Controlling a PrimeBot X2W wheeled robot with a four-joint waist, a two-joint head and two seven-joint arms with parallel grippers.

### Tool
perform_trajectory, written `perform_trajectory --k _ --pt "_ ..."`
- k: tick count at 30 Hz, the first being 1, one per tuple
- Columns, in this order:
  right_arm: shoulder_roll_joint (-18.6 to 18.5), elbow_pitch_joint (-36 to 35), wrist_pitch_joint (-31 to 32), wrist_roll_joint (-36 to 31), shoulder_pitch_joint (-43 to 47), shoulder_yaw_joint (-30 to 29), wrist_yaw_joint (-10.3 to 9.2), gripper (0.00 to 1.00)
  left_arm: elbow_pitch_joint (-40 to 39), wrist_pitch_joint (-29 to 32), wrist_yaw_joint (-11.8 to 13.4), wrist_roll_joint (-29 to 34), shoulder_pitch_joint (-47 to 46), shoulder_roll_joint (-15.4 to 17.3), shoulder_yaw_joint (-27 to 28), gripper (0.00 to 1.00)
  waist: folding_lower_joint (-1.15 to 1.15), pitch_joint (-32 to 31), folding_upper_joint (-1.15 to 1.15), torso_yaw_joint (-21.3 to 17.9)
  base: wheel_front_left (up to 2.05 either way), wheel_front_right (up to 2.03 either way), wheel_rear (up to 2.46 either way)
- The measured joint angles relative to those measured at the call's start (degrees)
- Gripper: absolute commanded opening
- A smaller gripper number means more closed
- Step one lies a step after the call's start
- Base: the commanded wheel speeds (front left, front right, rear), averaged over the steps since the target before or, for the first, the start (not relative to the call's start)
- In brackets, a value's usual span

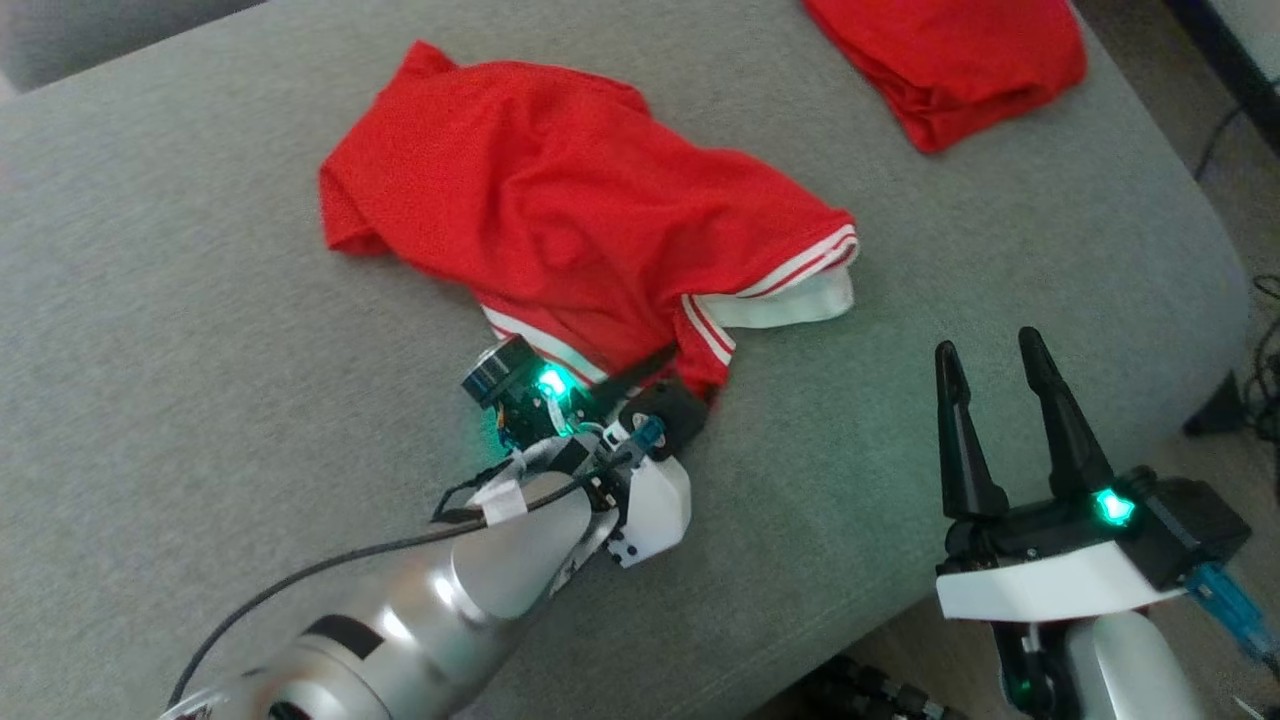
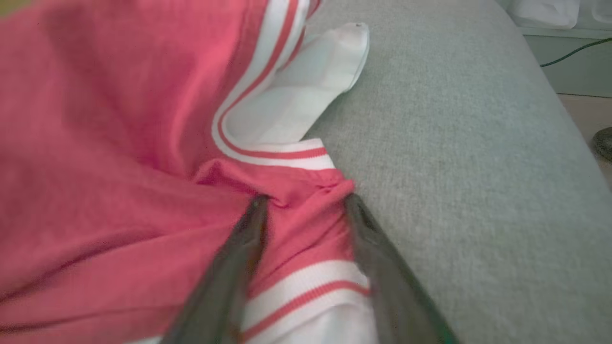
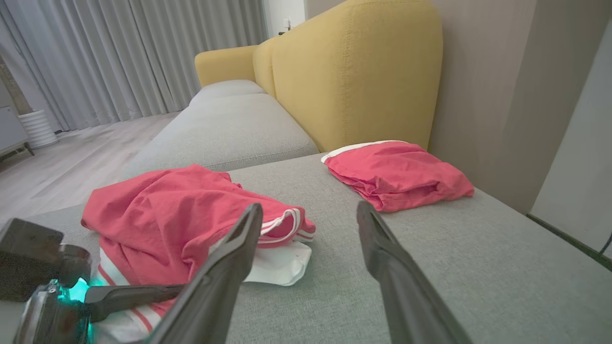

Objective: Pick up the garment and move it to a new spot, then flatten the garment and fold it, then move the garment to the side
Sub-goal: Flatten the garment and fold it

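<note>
A grey sofa seat (image 1: 200, 300) carries everything, with a yellow backrest (image 3: 354, 71) rising past its far right corner in the right wrist view. The garment (image 1: 560, 200), red with white-and-red striped bands, lies crumpled about the middle of the seat, its bulk reaching toward the far edge and its striped hem (image 1: 800, 262) turned toward the near and right edges. A white inner layer (image 1: 790, 305) pokes out from under that hem on the side facing the right edge. A second red garment (image 1: 950, 60), folded into a compact bundle, sits at the far right corner, well apart from the crumpled one.

The left tool (image 2: 306, 200) lies low at the near hem of the garment, its two dark fingers spread apart with a ridge of red cloth bunched between the tips and a striped band lying between them. The right tool (image 1: 988, 345) hangs over the seat's near right edge, fingers wide and holding nothing, apart from the cloth.
</note>
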Motion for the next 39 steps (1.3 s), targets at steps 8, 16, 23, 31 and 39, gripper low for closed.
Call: perform_trajectory --k 8,16,23,31,39 --pt "0.00 0.09 0.00 0.63 0.05 0.94 0.00 1.00 -3.92 -7.48 -1.26 -6.65 -1.19 1.47 0.08 0.00 0.01 -2.03 0.00 -0.58 0.00 0.00 0.00" --pt "0.00 0.40 0.00 1.27 0.07 2.44 0.00 1.00 -7.27 -13.49 -1.52 -10.79 -24.83 1.20 7.19 0.00 0.00 -5.01 0.00 -0.57 0.00 0.00 0.00" --pt "-0.01 0.47 0.00 2.04 1.11 2.32 0.00 1.00 -3.85 -16.19 -0.65 -19.85 -42.80 0.85 24.95 0.00 -0.01 -8.04 0.00 -0.69 0.00 0.00 0.00" --pt "-0.02 0.27 0.00 1.29 2.79 0.14 0.00 1.00 -4.92 -16.23 0.74 -22.88 -27.81 9.37 32.68 0.00 0.00 -9.24 0.00 4.97 0.00 0.00 0.00" --pt "-0.01 0.02 0.00 -0.22 2.50 -0.63 0.00 1.00 -5.27 -16.06 -0.60 -26.11 12.98 13.66 38.09 0.00 -0.01 -7.74 0.00 12.16 0.00 0.00 0.00"
